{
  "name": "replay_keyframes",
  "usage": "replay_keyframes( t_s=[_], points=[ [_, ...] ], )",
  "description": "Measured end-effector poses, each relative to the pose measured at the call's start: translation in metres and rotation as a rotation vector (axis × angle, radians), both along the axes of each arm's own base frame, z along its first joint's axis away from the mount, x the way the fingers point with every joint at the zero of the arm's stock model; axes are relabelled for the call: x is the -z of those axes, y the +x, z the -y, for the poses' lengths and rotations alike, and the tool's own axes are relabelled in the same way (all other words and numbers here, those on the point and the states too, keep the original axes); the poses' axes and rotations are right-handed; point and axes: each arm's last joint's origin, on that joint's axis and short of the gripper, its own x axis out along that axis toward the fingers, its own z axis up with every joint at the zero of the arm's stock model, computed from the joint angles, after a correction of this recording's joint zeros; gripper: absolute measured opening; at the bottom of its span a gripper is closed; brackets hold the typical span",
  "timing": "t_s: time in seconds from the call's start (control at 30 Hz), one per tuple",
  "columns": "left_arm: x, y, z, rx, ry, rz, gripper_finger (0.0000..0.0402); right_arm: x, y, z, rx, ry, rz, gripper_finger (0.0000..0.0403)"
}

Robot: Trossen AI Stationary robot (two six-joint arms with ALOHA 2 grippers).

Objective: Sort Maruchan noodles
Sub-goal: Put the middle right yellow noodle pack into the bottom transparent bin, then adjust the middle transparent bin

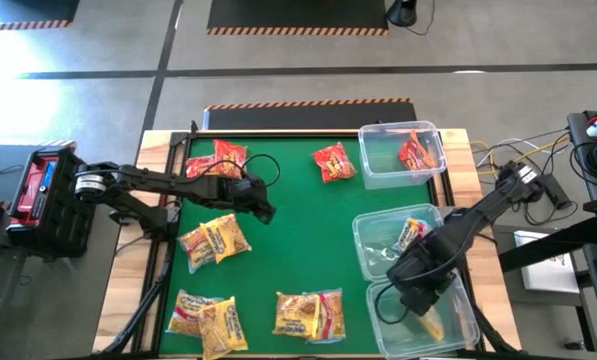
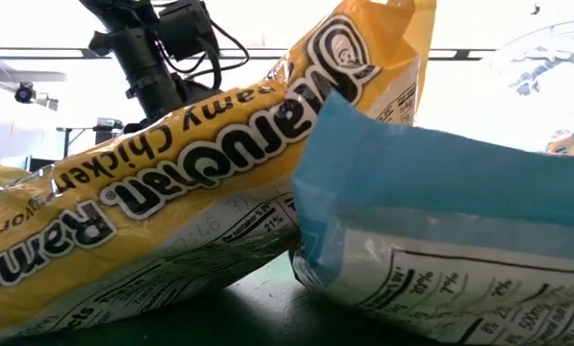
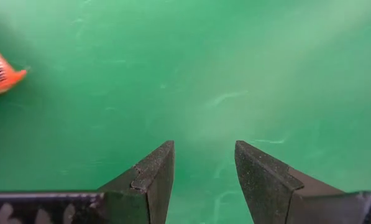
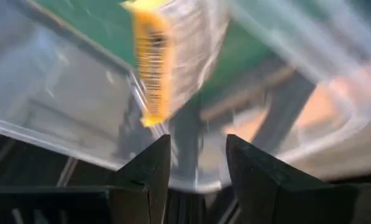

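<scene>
Closest to my low camera, a yellow Maruchan packet (image 2: 171, 192) lies tilted on the green mat (image 1: 288, 215), leaning over a blue-and-white packet (image 2: 440, 231) that fills the rest of that view. I'll place everything else against the mat. Along its right edge I see three clear bins in a row: the far bin (image 1: 400, 155) holds a red packet (image 1: 415, 152), the middle bin (image 1: 396, 240) holds a yellow and blue packet (image 1: 410, 232), and the near bin (image 1: 423, 315) has a yellow packet (image 1: 430, 322) in it. My right gripper (image 1: 418, 300) hangs over that near bin; its wrist camera shows the fingers (image 4: 145, 171) parted with nothing between them, the yellow packet (image 4: 154, 68) apart from them down in the bin. My left gripper (image 1: 263, 212) sits over bare mat left of centre, fingers (image 3: 154, 174) moderately apart and empty, only green between them. On the mat itself, three red packets lie at the far side, two at the far left (image 1: 218, 158) and one near the far bin (image 1: 334, 162). Yellow packets lie at the left (image 1: 214, 240), the near left corner (image 1: 206, 320) and the near middle (image 1: 308, 313).
</scene>
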Motion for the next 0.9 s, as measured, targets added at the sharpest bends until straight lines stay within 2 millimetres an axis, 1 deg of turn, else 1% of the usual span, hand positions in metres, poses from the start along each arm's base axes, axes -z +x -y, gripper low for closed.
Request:
replay_keyframes(
  t_s=[0.13,0.23,0.33,0.5,0.67,0.83,0.9],
  points=[
    [-0.003,0.006,0.002,0.017,-0.059,0.076,0.0153,-0.012,-0.001,0.009,0.005,-0.148,0.194,0.0131],
    [-0.007,0.012,0.004,0.076,-0.13,0.158,0.0153,-0.014,-0.002,0.015,0.012,-0.278,0.313,0.0124],
    [-0.012,0.019,0.011,0.144,-0.194,0.241,0.0153,-0.015,0.0,0.018,0.004,-0.386,0.4,0.0121],
    [-0.022,0.03,0.026,0.171,-0.241,0.396,0.0153,-0.014,0.003,0.021,-0.073,-0.49,0.484,0.0121],
    [-0.028,0.048,0.039,0.199,-0.273,0.587,0.0152,-0.013,0.005,0.028,-0.182,-0.631,0.552,0.0121],
    [-0.018,0.065,0.047,0.194,-0.323,0.682,0.0152,-0.014,0.006,0.041,-0.284,-0.816,0.566,0.0121],
    [-0.012,0.071,0.047,0.182,-0.346,0.699,0.0152,-0.014,0.007,0.046,-0.311,-0.858,0.559,0.0121]
  ],
)
